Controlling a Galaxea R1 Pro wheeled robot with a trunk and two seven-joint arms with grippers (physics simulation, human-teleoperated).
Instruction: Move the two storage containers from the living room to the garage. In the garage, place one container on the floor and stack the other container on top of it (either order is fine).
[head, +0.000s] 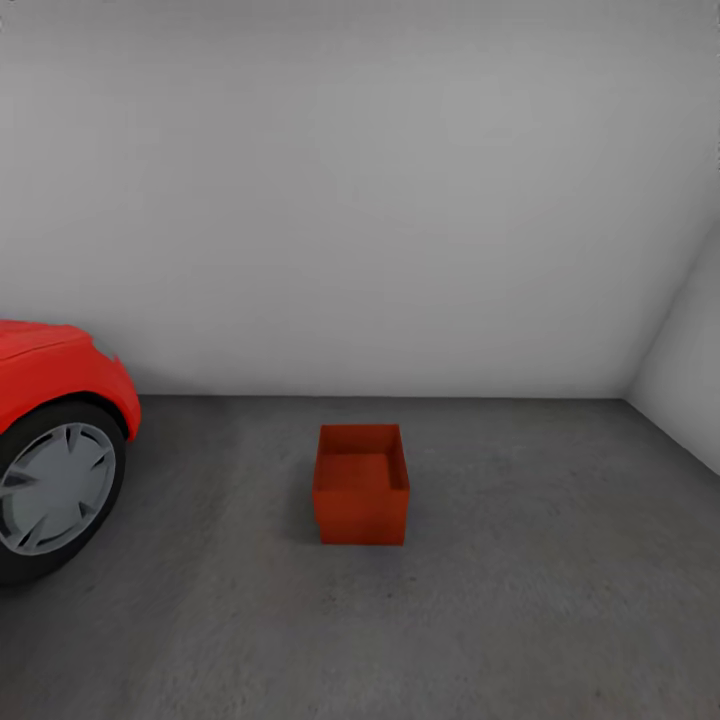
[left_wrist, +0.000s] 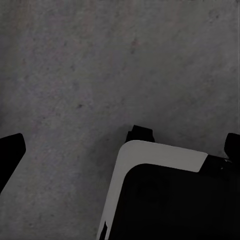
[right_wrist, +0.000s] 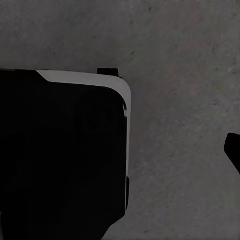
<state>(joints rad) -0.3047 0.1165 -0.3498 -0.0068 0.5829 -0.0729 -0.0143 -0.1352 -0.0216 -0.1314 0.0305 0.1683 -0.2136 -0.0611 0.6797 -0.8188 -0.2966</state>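
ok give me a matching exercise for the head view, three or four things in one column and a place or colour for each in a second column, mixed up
Things:
1. storage container
2. car
3. wheel
4. wall

Descriptions:
A. plain white, behind everything
B. grey spoked rim in a black tyre
C. red-orange, open-topped, alone on the floor near the middle
D. red bodywork at the left edge

Pairs: 1-C, 2-D, 3-B, 4-A
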